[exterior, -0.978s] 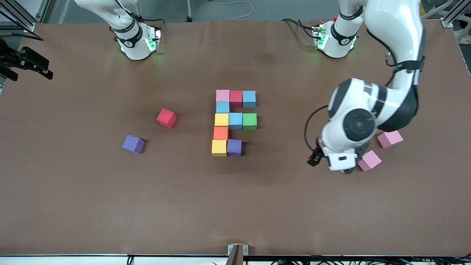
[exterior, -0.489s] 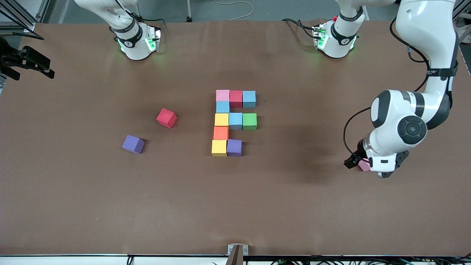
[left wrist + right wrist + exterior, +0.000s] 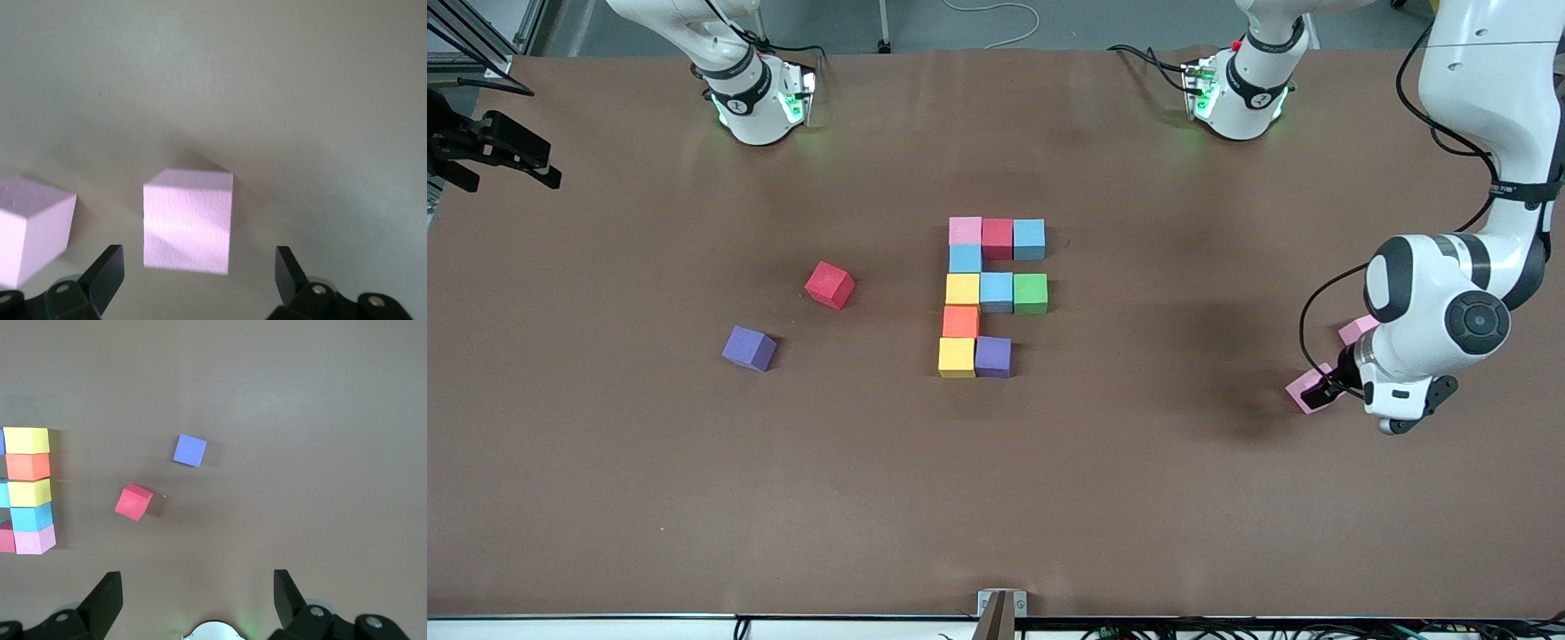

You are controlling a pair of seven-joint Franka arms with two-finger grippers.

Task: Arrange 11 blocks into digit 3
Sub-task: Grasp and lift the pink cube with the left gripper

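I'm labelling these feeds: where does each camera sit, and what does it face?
Front view: high across the table, facing both arm bases; the unfinished digit 3 of foam cubes at centre.
Left wrist view: looks down past the open left tool at a pink foam cube.
Right wrist view: looks down past the open right tool, waiting.
Shared: loose red cube and front.

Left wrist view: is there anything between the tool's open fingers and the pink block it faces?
Nothing: the left tool is open, and the pink block sits centred ahead of its gap with only bare table around it, a second pink block beside.
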